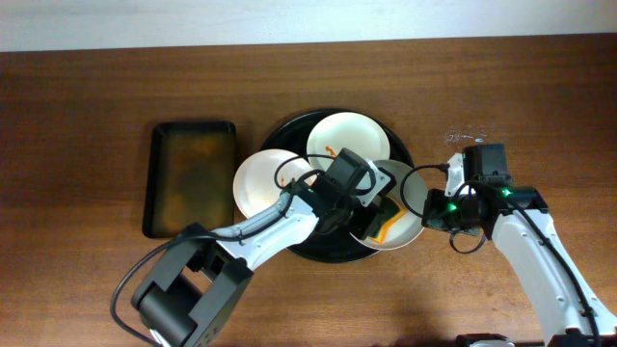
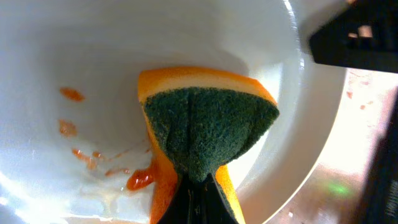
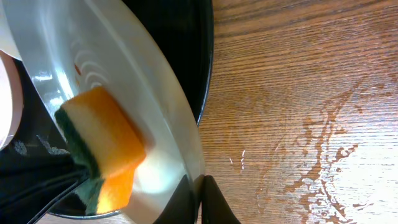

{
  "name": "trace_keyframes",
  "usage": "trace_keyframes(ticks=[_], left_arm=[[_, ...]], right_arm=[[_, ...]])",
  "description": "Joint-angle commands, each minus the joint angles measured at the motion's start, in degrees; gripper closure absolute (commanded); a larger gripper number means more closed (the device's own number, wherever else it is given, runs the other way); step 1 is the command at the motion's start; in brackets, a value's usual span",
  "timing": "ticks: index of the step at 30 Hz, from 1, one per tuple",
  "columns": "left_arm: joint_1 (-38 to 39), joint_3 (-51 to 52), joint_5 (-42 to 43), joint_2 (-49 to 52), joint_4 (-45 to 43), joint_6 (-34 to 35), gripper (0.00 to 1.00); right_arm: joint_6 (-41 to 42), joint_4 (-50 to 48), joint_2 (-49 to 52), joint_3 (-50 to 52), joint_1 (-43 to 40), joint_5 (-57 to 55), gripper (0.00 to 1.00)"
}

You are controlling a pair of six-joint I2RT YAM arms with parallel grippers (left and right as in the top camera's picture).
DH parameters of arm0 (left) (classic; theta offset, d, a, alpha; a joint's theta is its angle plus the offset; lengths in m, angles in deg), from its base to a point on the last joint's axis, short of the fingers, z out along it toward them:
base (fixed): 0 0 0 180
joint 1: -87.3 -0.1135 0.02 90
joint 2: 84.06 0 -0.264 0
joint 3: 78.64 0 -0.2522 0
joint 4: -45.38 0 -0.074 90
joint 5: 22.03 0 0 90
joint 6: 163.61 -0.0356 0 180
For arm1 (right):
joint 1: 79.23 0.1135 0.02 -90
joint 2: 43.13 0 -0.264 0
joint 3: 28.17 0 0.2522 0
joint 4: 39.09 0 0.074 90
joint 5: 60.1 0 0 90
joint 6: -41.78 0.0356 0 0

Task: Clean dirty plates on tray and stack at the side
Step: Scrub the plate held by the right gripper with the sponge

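the left hand [image 2: 198, 198] is clamping an orange-green sponge [image 2: 208, 134], pressing it into the smeared right plate [image 2: 93, 50] held up over the black tray's edge. the right hand [image 3: 200, 198] is pinching that plate's rim, closed on it.

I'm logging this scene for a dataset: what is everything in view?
plates: three, white; two on the round tray, one at the back, one left; third plate held up on the right with orange-red smears
round tray: one, glossy black, table centre
rectangular tray: one, dark with brownish floor, left of the round tray
sponge: one, orange with green scouring face, in the third plate
water drops: several, clear, on the wood right of the round tray
table: one, dark brown wood
left claw: shut on the sponge
right claw: shut on the third plate's rim
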Motion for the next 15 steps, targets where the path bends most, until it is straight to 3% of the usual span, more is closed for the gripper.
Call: trace_keyframes(ticks=[1,12,13,14,15], left_arm=[[0.17,-0.76,-5.2,2.1,-0.68,0.55,1.0],[0.02,-0.79,-10.29,2.71,-6.47,2.67,1.0],[0.0,-0.79,-10.32,2.71,-6.47,2.64,1.0],[0.0,-0.79,-10.32,2.71,-6.43,2.64,1.0],[0.02,-0.79,-10.32,2.71,-6.16,2.64,1.0]], right_arm=[[0.24,-0.2,-0.59,-1.14,0.02,1.64,0.96],[0.2,0.11,-0.59,-1.14,0.02,1.33,0.95],[0.22,-1.46,-0.59,-1.14,0.02,0.28,0.62],[0.2,-3.43,-0.59,-1.14,0.02,-0.09,0.56],[0.17,-7.3,-0.52,-1.14,0.0,-0.22,0.56]])
